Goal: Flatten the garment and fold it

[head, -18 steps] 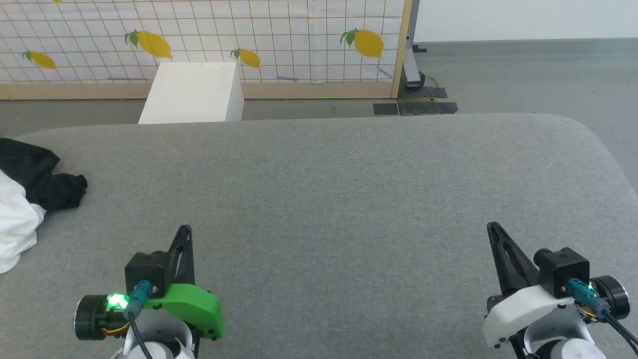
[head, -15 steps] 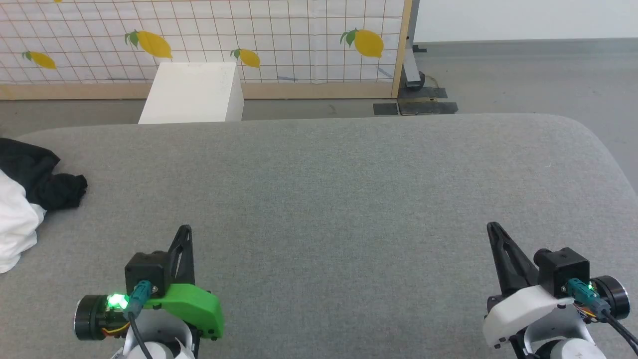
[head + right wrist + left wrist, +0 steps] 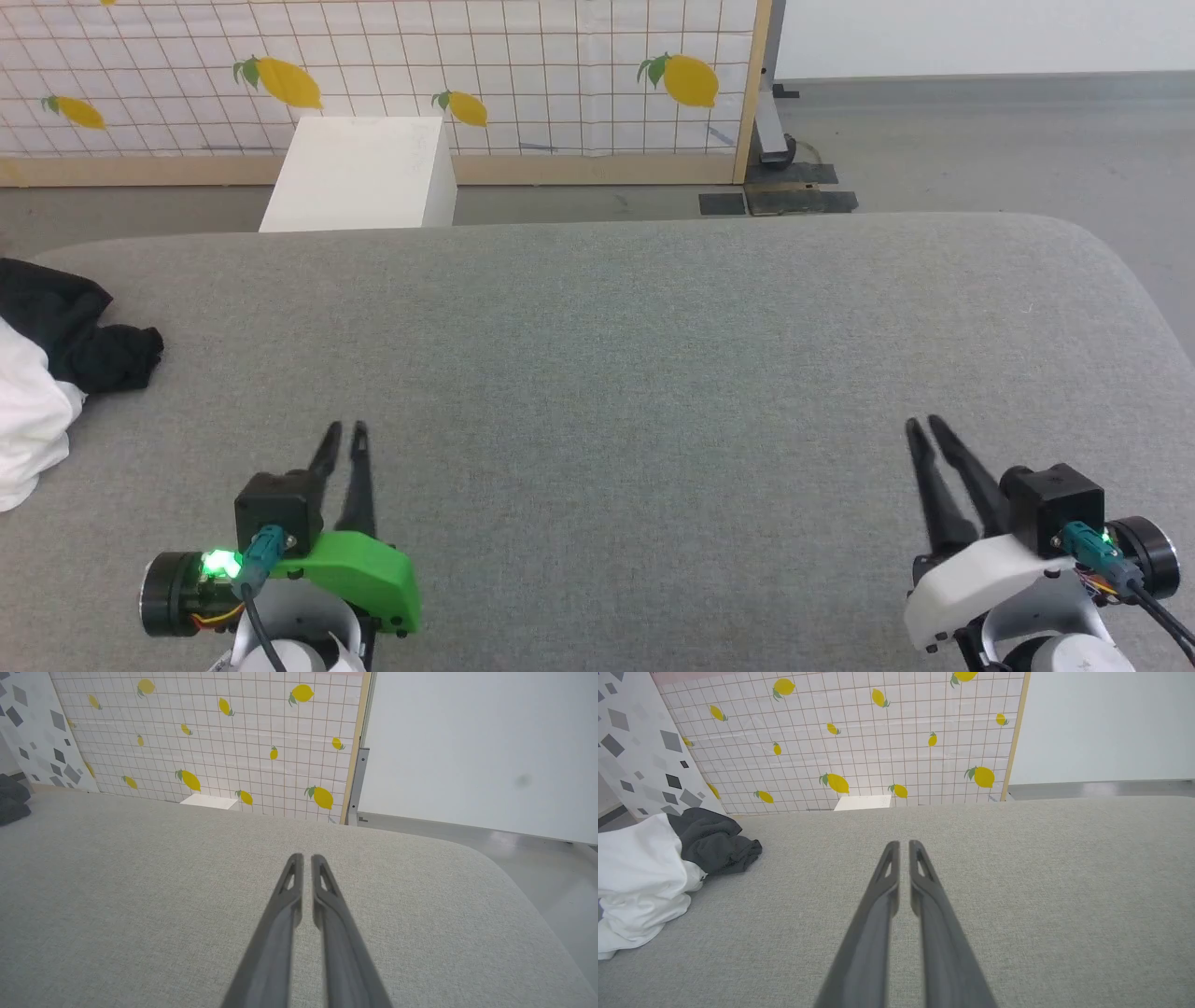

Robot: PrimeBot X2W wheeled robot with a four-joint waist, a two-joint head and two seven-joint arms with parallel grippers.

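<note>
The garment [image 3: 35, 397] lies crumpled at the far left edge of the grey padded surface [image 3: 653, 336], white body in front and black sleeve cloth behind. In the left wrist view the garment [image 3: 642, 868] is a bunched heap to the left of the fingers. A dark bit of the garment [image 3: 11, 800] peeks in at the left edge of the right wrist view. My left gripper [image 3: 344, 431] hovers above the surface at the near left, well to the right of the cloth, its fingers parted by a narrow gap and holding nothing. My right gripper [image 3: 923, 425] at the near right is likewise slightly open and empty.
A white box [image 3: 359, 173] stands on the floor beyond the far edge of the surface. Behind it is a lemon-print grid panel [image 3: 523, 65] with a wooden frame. The surface's rounded right corner [image 3: 1120, 271] drops to grey floor.
Both grippers' fingers, pressed together before, have parted by a narrow gap. The arms and the garment have not moved.
</note>
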